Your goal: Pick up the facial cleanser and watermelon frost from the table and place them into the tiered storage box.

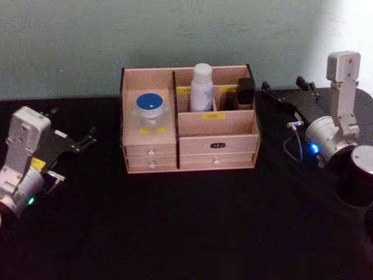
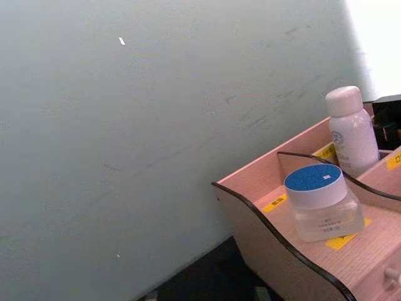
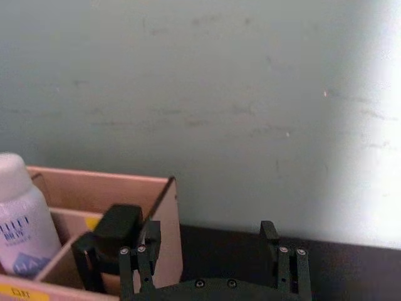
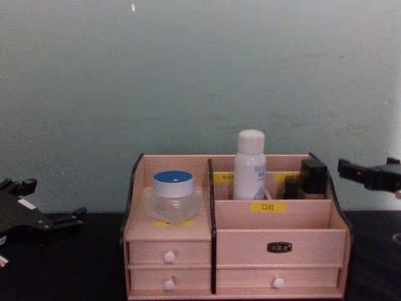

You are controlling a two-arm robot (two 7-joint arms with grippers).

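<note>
Head view: tiered storage box [image 1: 189, 146] is seen at table centre; blue-lidded jar [image 1: 151, 111] at its 9 o'clock side, white bottle [image 1: 201, 87] at 12 o'clock. Both items judged placed.

Left gripper [image 1: 78, 142] is open and empty at the box's 9 o'clock; right gripper [image 1: 280, 93] at 2 o'clock.

Right wrist view: right gripper [image 3: 213, 248] fingers are spread, nothing held, beside the box wall.

Advice: arms are best backed straight away, box rim untouched.

A lab-like test bench: black table [image 1: 192, 233] against a bare grey-green wall [image 1: 175, 35].
</note>
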